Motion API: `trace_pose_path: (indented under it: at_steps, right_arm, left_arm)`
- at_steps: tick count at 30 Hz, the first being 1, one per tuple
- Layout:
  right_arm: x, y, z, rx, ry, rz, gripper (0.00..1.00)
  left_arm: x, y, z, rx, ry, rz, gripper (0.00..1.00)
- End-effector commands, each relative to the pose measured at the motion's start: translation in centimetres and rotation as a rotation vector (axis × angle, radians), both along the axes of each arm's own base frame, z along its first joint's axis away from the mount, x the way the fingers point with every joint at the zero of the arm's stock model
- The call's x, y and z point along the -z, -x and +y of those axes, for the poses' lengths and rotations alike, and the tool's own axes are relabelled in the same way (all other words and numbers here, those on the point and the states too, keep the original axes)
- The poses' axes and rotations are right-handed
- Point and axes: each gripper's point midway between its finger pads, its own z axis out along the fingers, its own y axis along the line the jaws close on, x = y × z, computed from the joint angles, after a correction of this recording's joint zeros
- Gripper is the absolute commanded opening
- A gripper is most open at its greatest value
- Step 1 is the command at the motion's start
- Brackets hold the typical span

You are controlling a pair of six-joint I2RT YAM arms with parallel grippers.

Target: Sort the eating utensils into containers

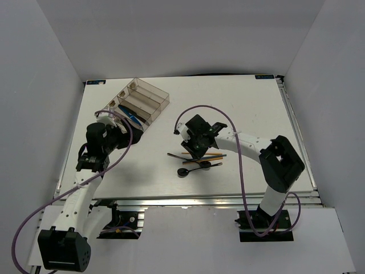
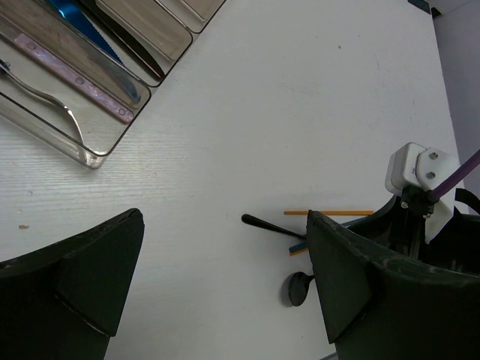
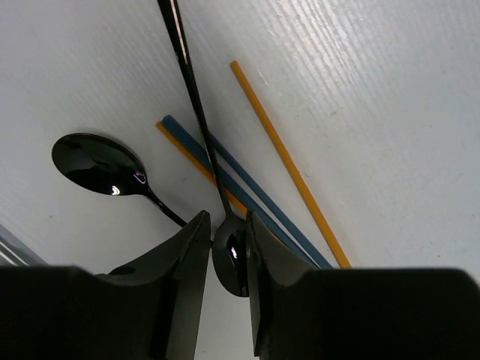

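Note:
The clear organizer tray (image 1: pixel 149 98) stands at the back left; its near compartments hold a pink-handled utensil (image 2: pixel 75 75) and a blue knife (image 2: pixel 90 30). My left gripper (image 2: pixel 225 285) hovers open beside the tray, over bare table, nothing between its fingers. Mid-table lie two black spoons and several chopsticks (image 1: pixel 202 155). My right gripper (image 3: pixel 227 262) is low over them, jaws slightly apart above the bowl of one black spoon (image 3: pixel 229 251), whose handle runs away across the blue chopsticks (image 3: pixel 247 187). An orange chopstick (image 3: pixel 285 161) lies beside them. The other black spoon (image 3: pixel 97 163) rests to the left.
The right arm's purple cable (image 1: pixel 228 123) loops above the table. The white table (image 1: pixel 251 108) ends at a metal rail (image 1: pixel 205 200) in front. White walls enclose the back and sides.

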Motion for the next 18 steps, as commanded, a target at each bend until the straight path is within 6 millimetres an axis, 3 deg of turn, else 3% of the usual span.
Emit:
trace_pose_path:
  at_steps: [1,6,18]
  right_arm:
    - [-1.2,0.3,1.8,-0.030,-0.063,0.033,0.31]
    - [0.7,0.4,1.9,-0.041,-0.028,0.065,0.30]
    - [3.1,0.3,1.7,-0.048,0.024,0.083,0.26]
  left_arm:
    - [-0.7,0.4,0.6,0.004,-0.065,-0.025,0.98]
    - [-0.6,0.4,0.4,0.016,-0.062,-0.018,0.98]
    - [-0.2,0.5,0.4,0.021,-0.063,-0.004,0.98]
